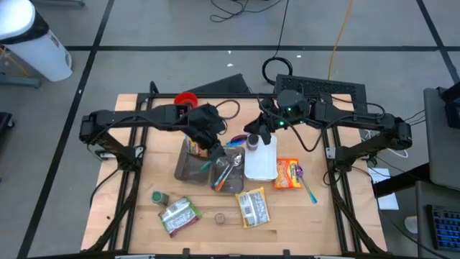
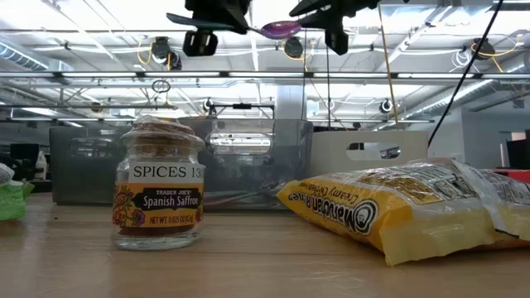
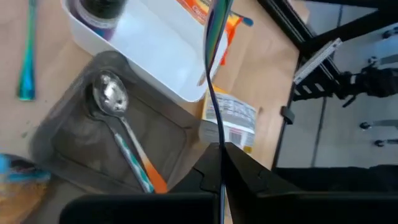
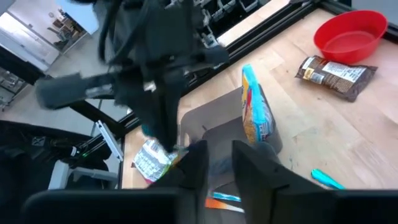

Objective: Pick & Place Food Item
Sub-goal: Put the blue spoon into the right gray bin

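Now the work looks like a mid-air handover of a purple spoon. It hangs high above the middle of the surface, between the two arms. The left claw is clamped tight on its thin handle; the right claw stands slightly parted just beside it, gripping nothing I can make out. Next, I judge, the left arm must lower the spoon into a container. The grey tray below holds a metal spoon with a striped handle. Right of it, the white bin holds a dark-lidded jar.
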